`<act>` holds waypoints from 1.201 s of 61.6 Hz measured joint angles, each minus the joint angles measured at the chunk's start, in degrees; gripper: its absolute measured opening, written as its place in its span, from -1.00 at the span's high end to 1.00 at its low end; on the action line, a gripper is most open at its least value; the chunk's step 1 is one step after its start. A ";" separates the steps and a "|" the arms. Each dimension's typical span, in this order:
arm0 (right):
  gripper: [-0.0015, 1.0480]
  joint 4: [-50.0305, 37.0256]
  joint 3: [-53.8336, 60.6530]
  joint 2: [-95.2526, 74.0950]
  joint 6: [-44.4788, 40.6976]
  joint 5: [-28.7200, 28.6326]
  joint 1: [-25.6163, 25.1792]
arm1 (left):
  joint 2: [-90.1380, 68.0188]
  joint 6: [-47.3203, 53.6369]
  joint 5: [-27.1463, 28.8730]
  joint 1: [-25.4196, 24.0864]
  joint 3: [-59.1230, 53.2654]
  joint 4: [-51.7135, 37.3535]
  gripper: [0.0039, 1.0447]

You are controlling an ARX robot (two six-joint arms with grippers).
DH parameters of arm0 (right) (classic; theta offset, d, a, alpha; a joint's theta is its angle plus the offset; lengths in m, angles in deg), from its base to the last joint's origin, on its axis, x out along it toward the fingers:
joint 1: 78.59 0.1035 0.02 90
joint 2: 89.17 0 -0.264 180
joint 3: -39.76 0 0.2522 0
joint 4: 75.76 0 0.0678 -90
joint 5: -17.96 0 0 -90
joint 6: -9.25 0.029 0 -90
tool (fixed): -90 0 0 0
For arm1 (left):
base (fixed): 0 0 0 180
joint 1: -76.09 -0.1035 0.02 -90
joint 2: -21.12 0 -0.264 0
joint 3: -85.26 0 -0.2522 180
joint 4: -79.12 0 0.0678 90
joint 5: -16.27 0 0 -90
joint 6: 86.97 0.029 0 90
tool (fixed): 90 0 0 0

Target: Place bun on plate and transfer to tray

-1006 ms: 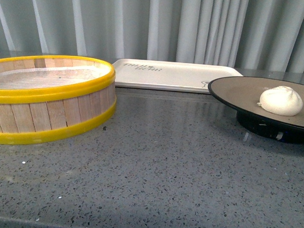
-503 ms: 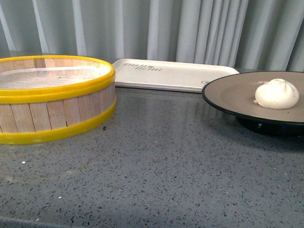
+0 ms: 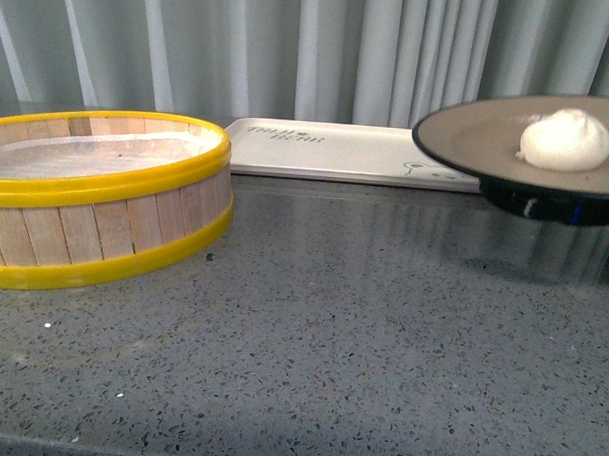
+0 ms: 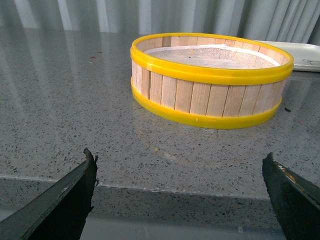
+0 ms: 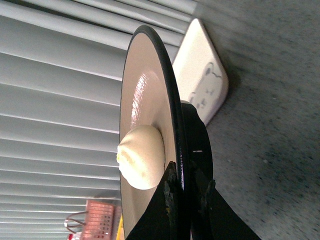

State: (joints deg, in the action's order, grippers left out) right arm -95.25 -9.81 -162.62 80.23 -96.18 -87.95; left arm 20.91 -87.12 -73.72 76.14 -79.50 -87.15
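1. Bench [image 3: 331,339]: a grey speckled surface carrying everything except the plate.
2. Steamer basket [image 3: 105,216]: yellow-rimmed with wooden sides. It stands to my left and has no bun in it.
3. Tray [image 3: 337,149]: cream-white, lying flat at the back of the bench near the curtain. Nothing rests on it, so I judge the transfer unfinished.
4. Plate [image 3: 478,134]: beige inside with a black rim, held clear of the bench and close to level, presumably so its load cannot roll. From the front its near edge overlaps the tray's right end. I cannot tell whether it is already over the tray.
5. Right gripper [image 5: 183,181]: clamped on the plate's rim, with one finger on the inner face and the other beneath it beside the black foot. This pinch carries the whole dish.
6. Left gripper [image 4: 179,161]: jaws wide apart and holding nothing, low over the near bench edge and facing the basket, out of the way.
7. Bun [image 3: 566,140]: white and pleated, sitting on the plate's inner face just beside my right gripper's upper finger. I cannot tell whether they touch.
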 joint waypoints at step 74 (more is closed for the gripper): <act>0.95 14.67 -53.53 -46.01 6.99 3.08 8.13 | 0.00 0.00 0.00 0.00 0.00 0.00 -0.88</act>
State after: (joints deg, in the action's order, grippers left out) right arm -80.58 -63.34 -208.62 87.22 -93.10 -79.82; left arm 20.91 -87.12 -73.72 76.14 -79.50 -87.15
